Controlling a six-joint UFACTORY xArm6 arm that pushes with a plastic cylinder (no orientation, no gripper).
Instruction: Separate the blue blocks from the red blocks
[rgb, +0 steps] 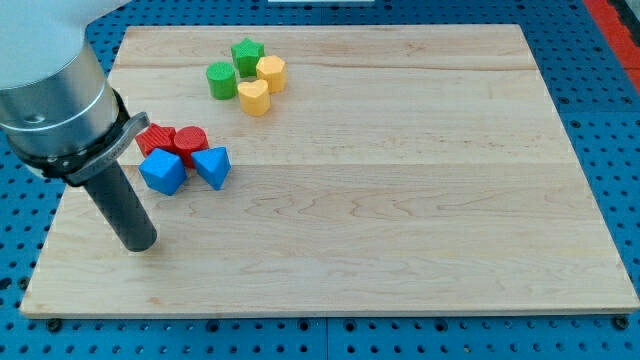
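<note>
1. Blue cube (162, 172), blue wedge (212, 166): left of frame, touching 2 red blocks (173, 141). Not yet separated.
2. My tip (140, 244): lower left, below the blue cube, apart.
3. Claw: none fitted; nothing held.
4. Table (400, 200): green and yellow blocks (247, 73) at top.

- Two red blocks are found side by side at the view's left: one with a ridged, uneven outline (154, 138), shape not resolved, and a short red cylinder (191, 144), touching each other.
- Directly below them, a chunky blue block (162, 172) and a blue triangular block (212, 166) are seen, each touching the red pair above.
- All four form one tight cluster.
</note>
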